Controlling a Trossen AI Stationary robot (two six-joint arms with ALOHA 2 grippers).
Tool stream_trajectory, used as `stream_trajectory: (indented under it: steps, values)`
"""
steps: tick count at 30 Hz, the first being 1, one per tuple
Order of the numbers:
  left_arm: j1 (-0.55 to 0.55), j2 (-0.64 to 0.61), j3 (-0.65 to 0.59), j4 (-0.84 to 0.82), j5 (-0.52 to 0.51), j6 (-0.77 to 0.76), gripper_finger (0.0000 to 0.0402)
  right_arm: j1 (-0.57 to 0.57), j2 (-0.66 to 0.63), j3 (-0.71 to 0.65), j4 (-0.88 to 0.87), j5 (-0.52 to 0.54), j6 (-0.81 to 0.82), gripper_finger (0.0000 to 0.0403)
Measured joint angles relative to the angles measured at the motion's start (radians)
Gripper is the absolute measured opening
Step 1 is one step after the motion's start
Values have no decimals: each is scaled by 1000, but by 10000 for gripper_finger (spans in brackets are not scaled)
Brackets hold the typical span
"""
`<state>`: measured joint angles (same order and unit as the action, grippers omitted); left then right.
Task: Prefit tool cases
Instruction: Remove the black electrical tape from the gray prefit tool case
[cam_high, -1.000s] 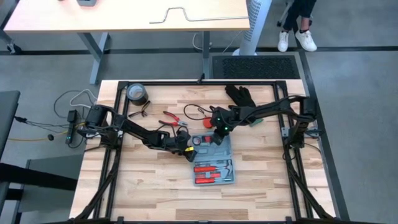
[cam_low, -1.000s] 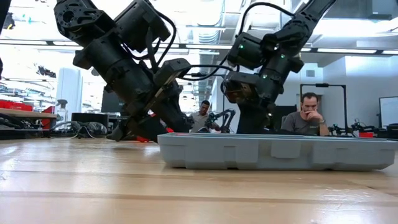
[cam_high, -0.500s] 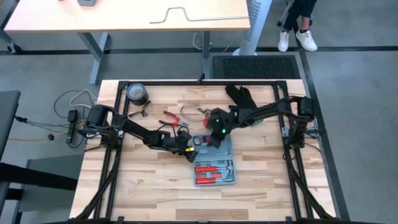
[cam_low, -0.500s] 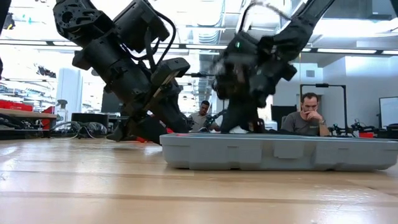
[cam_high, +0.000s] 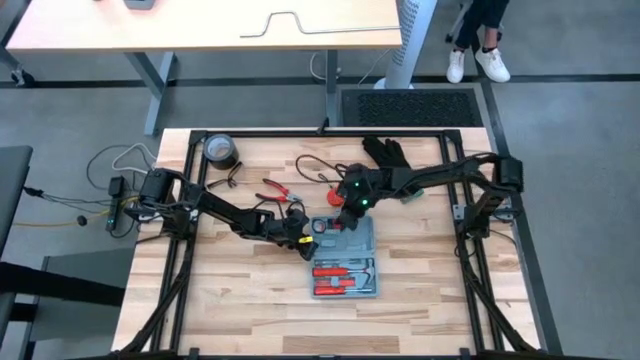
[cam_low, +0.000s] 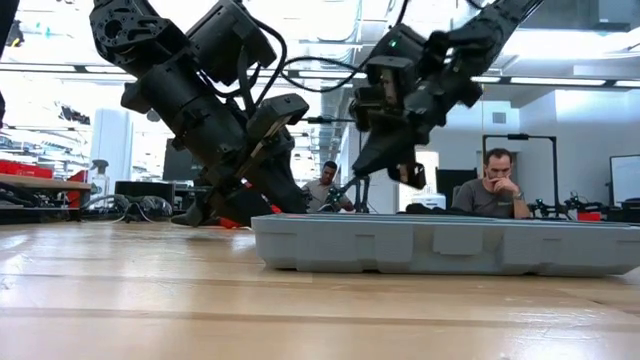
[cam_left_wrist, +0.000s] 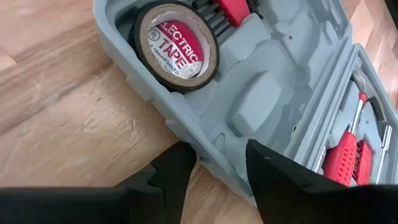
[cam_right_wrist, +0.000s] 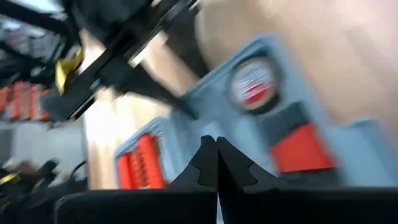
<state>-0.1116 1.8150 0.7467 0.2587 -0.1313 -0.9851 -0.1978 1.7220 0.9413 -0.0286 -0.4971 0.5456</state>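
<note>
Tool case: the open blue-grey tool case (cam_high: 344, 256) lies flat near the middle of the table (cam_high: 420, 300), its two halves spread towards the front edge. The rear half holds a tape roll (cam_left_wrist: 177, 45) seated in a round recess; the front half holds red-handled tools (cam_high: 338, 279).
Left gripper: the left gripper (cam_left_wrist: 214, 162) sits at table level against the case's left rim. Its fingers are parted, one on each side of the rim wall, with nothing lifted. Judgement: this placement braces the case so it cannot slide while the other arm works above it.
Right gripper: the right gripper (cam_low: 400, 165) hangs clear above the rear half of the case, touching nothing. In its own wrist view the fingers (cam_right_wrist: 214, 163) meet with no gap and hold nothing.
Loose items: red pliers (cam_high: 277, 189), a black glove (cam_high: 388, 152) and a second dark tape roll (cam_high: 220, 152) lie towards the rear edge, apart from the case.
Change since half a second ago: the right gripper has risen out of the case and now stands above it; the left gripper and the case are unchanged.
Status: judged part-filled; several recesses in the rear half are vacant.
</note>
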Motion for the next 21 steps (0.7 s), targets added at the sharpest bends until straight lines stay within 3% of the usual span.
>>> stream_trajectory:
  steps: [4, 8, 14, 17, 21]
  values:
    - [3, -35, -1, 1, 30, 53, 150, 17, -53, -4, -117, 63, -52, 0]
    - [3, -95, 12, -100, 25, 221, 139, 51, -75, -63, -130, 154, -31, 2]
    - [3, -105, 176, -438, -22, 577, 127, 101, -94, -187, 85, 177, 95, 37]
    - [8, -108, 225, -461, -76, 659, 133, 116, -94, -208, 125, 189, 115, 52]
    - [32, -108, 242, -463, -46, 723, 142, 120, -79, -212, 103, 204, 125, 56]
